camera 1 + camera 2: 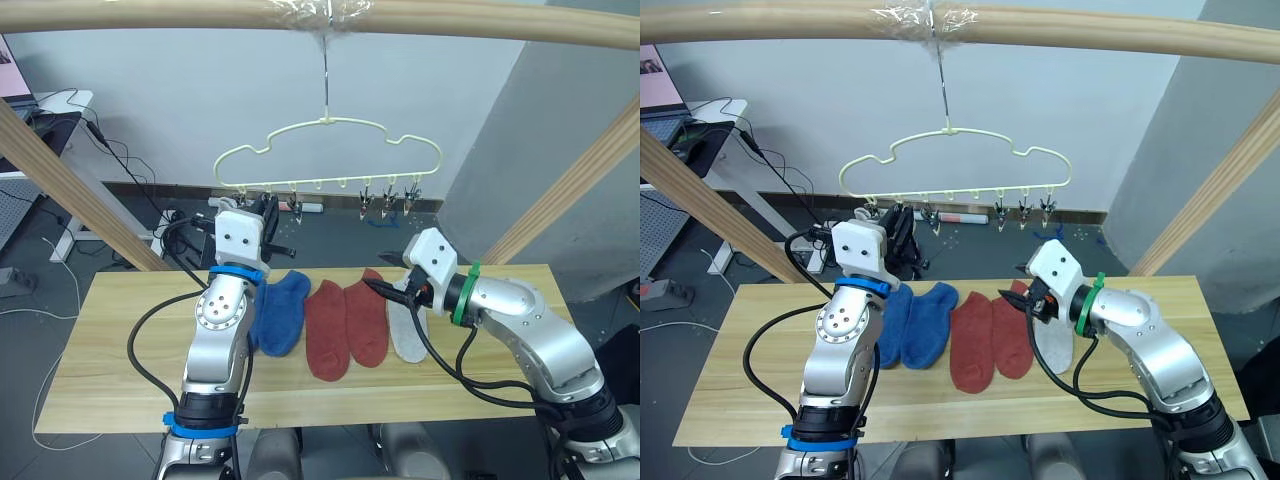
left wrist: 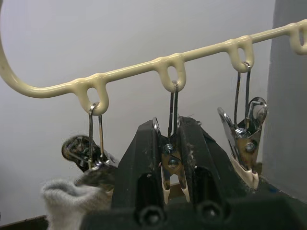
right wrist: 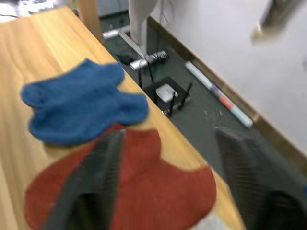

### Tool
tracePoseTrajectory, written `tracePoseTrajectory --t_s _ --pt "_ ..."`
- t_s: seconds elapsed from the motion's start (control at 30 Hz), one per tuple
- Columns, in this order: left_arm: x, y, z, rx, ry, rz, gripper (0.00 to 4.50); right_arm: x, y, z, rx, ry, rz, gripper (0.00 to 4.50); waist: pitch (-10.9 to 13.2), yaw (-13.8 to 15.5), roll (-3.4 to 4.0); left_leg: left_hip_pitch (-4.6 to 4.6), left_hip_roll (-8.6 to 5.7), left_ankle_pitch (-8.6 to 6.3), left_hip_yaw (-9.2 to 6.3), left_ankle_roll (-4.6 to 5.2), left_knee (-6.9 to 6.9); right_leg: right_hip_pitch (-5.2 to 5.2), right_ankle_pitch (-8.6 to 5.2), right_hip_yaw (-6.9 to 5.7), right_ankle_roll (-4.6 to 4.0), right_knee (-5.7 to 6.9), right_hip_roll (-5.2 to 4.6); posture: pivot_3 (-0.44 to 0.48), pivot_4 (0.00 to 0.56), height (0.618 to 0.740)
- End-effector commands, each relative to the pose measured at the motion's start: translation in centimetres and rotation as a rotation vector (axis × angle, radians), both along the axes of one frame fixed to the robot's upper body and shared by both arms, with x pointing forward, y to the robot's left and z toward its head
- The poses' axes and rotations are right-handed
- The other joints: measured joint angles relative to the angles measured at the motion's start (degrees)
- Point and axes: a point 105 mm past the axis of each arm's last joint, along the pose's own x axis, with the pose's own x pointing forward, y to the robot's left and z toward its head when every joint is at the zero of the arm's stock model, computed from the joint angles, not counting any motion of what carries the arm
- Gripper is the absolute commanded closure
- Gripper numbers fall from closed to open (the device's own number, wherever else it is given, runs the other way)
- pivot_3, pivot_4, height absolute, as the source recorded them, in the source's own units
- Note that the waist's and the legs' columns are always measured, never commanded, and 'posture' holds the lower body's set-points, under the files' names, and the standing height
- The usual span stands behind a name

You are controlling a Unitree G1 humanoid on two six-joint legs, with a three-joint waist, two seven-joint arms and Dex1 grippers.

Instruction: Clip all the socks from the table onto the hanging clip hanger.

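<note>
The pale-yellow clip hanger [image 1: 352, 121] hangs by its hook from the top pole, with a row of metal clips under it. My left gripper [image 1: 267, 211] is raised to the hanger's left end. In the left wrist view its fingers [image 2: 139, 167] are shut on the second clip [image 2: 172, 165]. Grey sock fabric [image 2: 62, 201] shows just under the first clip; I cannot tell whether that clip holds it. On the table [image 1: 120, 340] lie two blue socks [image 1: 930, 320], two rust-red socks [image 1: 325, 335] and one grey sock [image 1: 405, 330]. My right gripper [image 1: 385, 290] hovers open over the red socks' far ends.
A thick wooden pole [image 1: 150, 15] runs across the top, and slanted poles [image 1: 70, 185] stand at both sides. Cables and a power strip [image 1: 185, 215] lie on the floor behind the table. Bare tabletop lies to the left and right of the socks.
</note>
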Motion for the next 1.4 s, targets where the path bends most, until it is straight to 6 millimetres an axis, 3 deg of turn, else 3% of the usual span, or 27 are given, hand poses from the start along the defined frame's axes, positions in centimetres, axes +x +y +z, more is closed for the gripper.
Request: tracePoseTrajectory --t_s 0.03,0.07,0.3,0.73,0.9,1.2,1.27,1.4 --pt "-0.5 -0.2 1.1 -0.017 -0.043 -0.022 4.23 0.6 -0.4 -0.2 -0.011 -0.044 -0.067 0.25 0.00 0.01 0.00 0.00 0.00 0.00 0.00 0.00 0.00 0.00 0.00 0.00 0.00 0.00 0.00 -0.115 0.254 0.740" --pt "-0.6 -0.2 1.1 -0.018 -0.039 -0.029 4.23 1.1 -1.0 -1.2 -0.027 -0.027 -0.120 0.00 0.00 0.04 0.00 0.00 0.00 0.00 0.00 0.00 0.00 0.00 0.00 0.00 0.00 0.00 0.00 -0.115 0.254 0.740" --pt "-0.7 -0.1 1.2 0.002 -0.020 -0.079 4.23 4.1 -4.6 -8.4 -0.056 0.085 -0.451 0.00 0.00 0.04 0.00 0.00 0.01 0.00 0.00 0.00 -0.01 0.06 0.07 -0.02 -0.12 -0.09 -0.01 -0.097 0.255 0.740" --pt "-0.9 0.2 1.5 0.015 0.004 -0.116 4.23 6.1 -5.2 -13.3 0.003 0.206 -0.596 0.00 0.04 0.20 0.06 0.01 0.02 0.00 0.02 0.00 -0.02 0.07 0.08 0.01 -0.12 -0.10 -0.01 -0.070 0.253 0.740" --pt "-0.9 0.3 1.2 0.006 0.044 -0.147 4.23 5.9 -5.1 -14.0 0.032 0.248 -0.608 1.15 0.04 0.23 0.06 0.05 0.02 0.00 0.01 0.00 -0.01 0.11 0.08 0.00 -0.13 -0.08 -0.01 -0.060 0.249 0.740" --pt "-1.3 1.0 1.7 0.016 0.057 -0.192 4.23 5.6 -4.9 -13.6 0.067 0.236 -0.588 4.40 0.03 0.23 0.06 0.06 0.03 0.00 0.01 0.00 0.00 0.11 0.09 -0.01 -0.12 -0.07 0.00 -0.060 0.239 0.740" --pt "-1.3 1.2 1.8 0.005 0.060 -0.203 4.23 5.5 -4.5 -13.0 0.077 0.213 -0.563 4.50 0.04 0.23 0.06 0.05 0.03 0.00 0.00 0.00 0.00 0.11 0.09 -0.01 -0.13 -0.07 0.00 -0.059 0.236 0.740" --pt "-1.8 0.8 2.4 0.001 0.057 -0.269 4.23 5.0 -2.4 -9.7 0.084 0.096 -0.422 4.50 0.04 0.20 0.06 0.02 0.03 0.00 0.01 0.00 -0.01 0.09 0.09 -0.01 -0.12 -0.08 -0.01 -0.059 0.235 0.740"
